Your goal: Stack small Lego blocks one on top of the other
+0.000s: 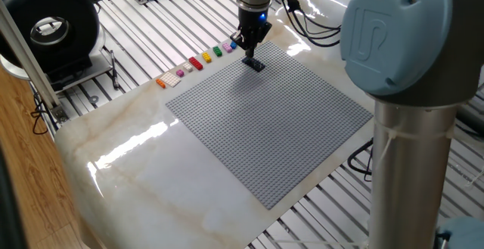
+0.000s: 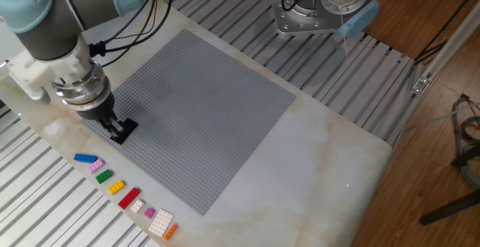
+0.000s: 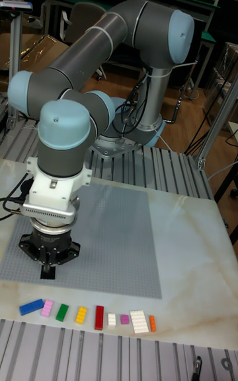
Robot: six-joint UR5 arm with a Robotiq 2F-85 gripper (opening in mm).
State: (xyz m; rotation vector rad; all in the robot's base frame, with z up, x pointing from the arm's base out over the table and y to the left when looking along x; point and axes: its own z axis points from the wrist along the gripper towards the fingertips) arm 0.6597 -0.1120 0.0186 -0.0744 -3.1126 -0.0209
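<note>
The gripper (image 2: 112, 128) is hanging just above the dark navy block (image 2: 124, 128), which is sitting on the grey baseplate (image 2: 202, 104) near its edge — the jaws are closed. The other blocks — blue (image 3: 31, 307), green (image 3: 62, 312), yellow (image 3: 81, 315), red (image 3: 99, 317), orange (image 3: 152, 323) — are lying in a row on the table (image 3: 192, 268) just beside that edge.
</note>
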